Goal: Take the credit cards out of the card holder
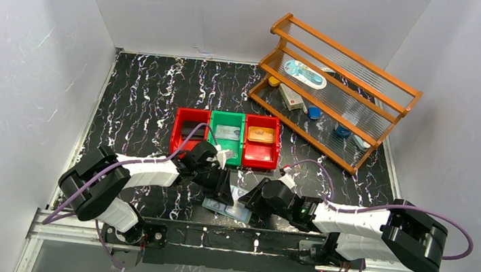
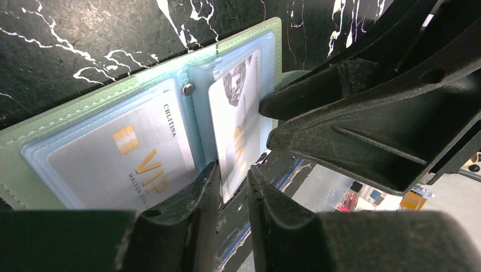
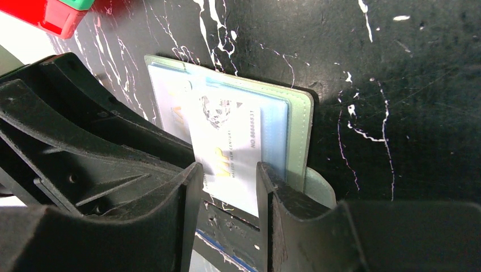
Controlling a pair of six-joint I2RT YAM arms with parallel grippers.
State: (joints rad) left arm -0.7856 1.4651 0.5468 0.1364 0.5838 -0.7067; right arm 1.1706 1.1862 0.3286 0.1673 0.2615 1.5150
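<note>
The sage-green card holder (image 1: 216, 206) lies open near the table's front edge. In the left wrist view its cover (image 2: 11, 164) holds blue sleeves. A silvery VIP credit card (image 2: 125, 153) sits in the left page. A second silvery card (image 2: 238, 130) sticks out of the right page toward the table edge. My left gripper (image 2: 233, 173) is narrowly open, its jaws either side of that card's protruding corner. My right gripper (image 3: 227, 170) stands half open, its fingertips (image 2: 266, 106) against the right page's outer edge, the card (image 3: 230, 141) showing between them.
Behind the holder stand a red bin (image 1: 190, 130), a green bin (image 1: 227, 134) and a second red bin (image 1: 261, 142), each with a card inside. A wooden rack (image 1: 338, 92) with small items fills the back right. The table's front edge lies just below the holder.
</note>
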